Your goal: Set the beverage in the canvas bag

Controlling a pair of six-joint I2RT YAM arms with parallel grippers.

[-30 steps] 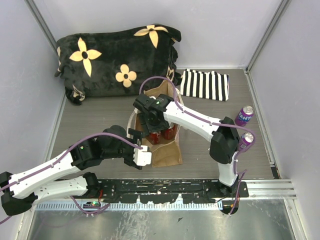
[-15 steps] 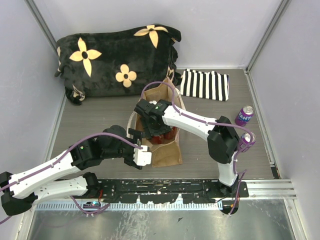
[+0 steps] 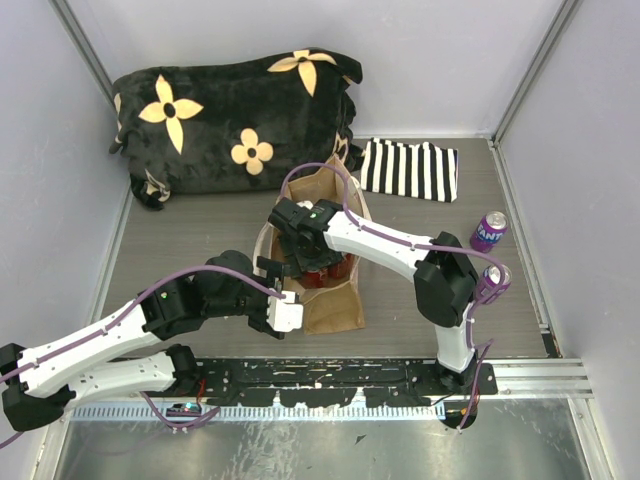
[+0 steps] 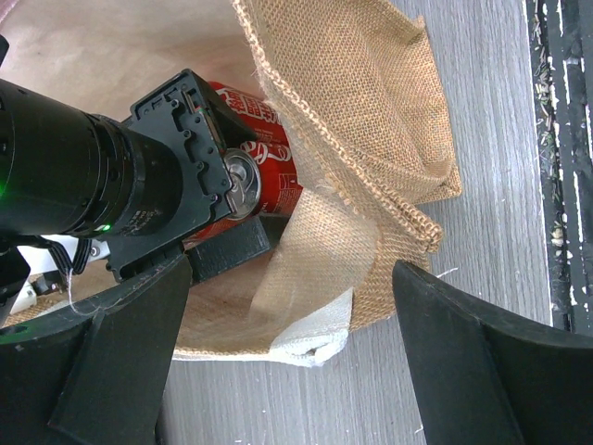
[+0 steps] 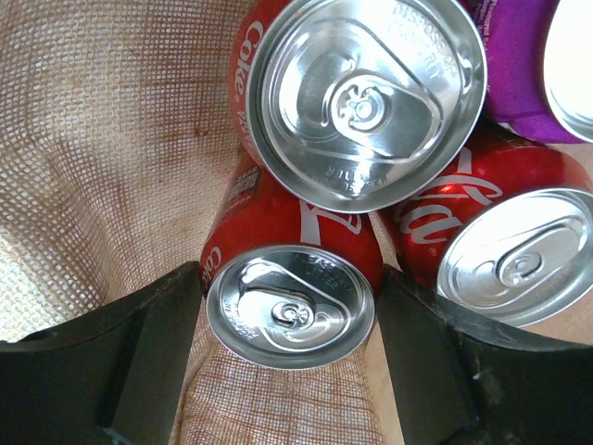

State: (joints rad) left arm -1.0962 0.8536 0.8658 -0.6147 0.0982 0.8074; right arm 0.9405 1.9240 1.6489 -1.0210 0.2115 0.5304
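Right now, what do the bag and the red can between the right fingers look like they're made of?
The canvas bag looks like coarse jute, matte tan: open weave, stitched rim. The red can between the right fingers looks like aluminium: bright silvery lid with pull tab, glossy red printed wall.

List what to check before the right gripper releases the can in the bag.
1. Coke can inside the canvas bag: ok, within its walls, held by the right gripper.
2. Can resting on the bag floor: cannot tell; other cans crowd it.
3. Bag mouth open: ok.
4. Left gripper gripping the bag: not ok; it is open, with the rim loose between its fingers.
5. Right elbow clear of the nearer purple can: cannot tell, very close.
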